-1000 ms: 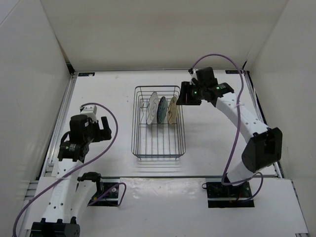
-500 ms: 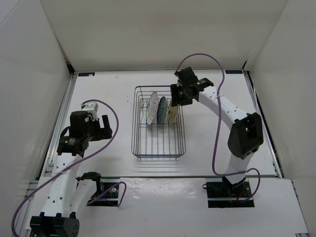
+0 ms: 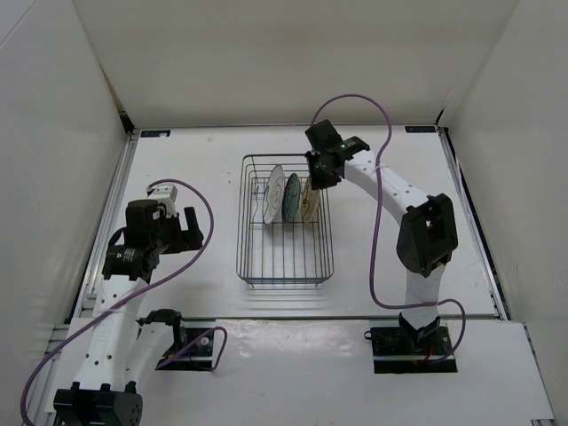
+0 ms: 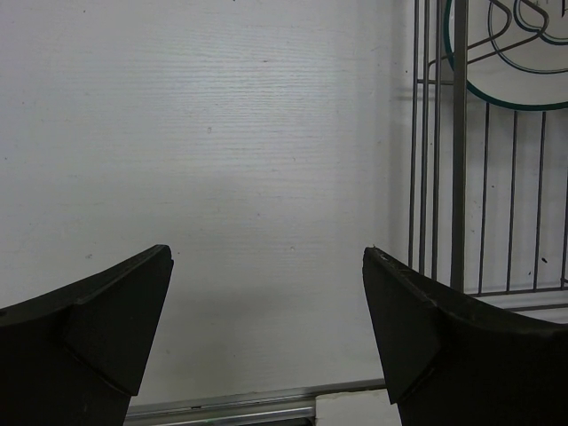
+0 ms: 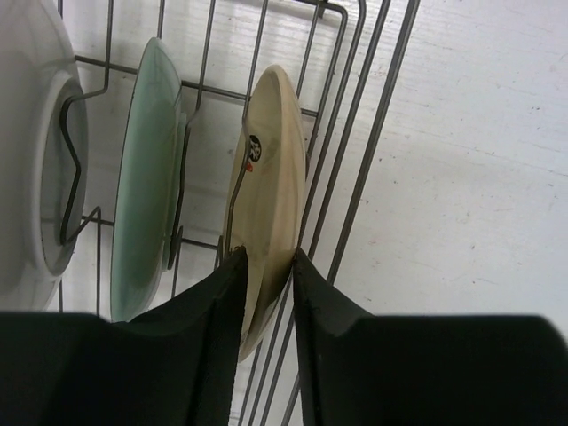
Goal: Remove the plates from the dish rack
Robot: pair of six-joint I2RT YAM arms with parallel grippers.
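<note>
Two grippers: left gripper (image 4: 266, 257) is hanging wide open left of the dish rack (image 3: 241, 232), three plates (image 3: 292, 195) are standing on edge inside, and right gripper (image 5: 266, 259) is pinching the rightmost cream-tan plate (image 5: 271, 160), probably needing a straight upward lift next.

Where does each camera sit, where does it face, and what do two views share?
Top external: above and behind the robot, looking down on the dish rack, left arm and right arm.
Left wrist: on the left arm, facing the rack's side; the open left hand frames the bottom.
Right wrist: on the right arm, looking into the rack; the right hand pinches the cream plate.
Shared: the cream plate, in top and right wrist.
</note>
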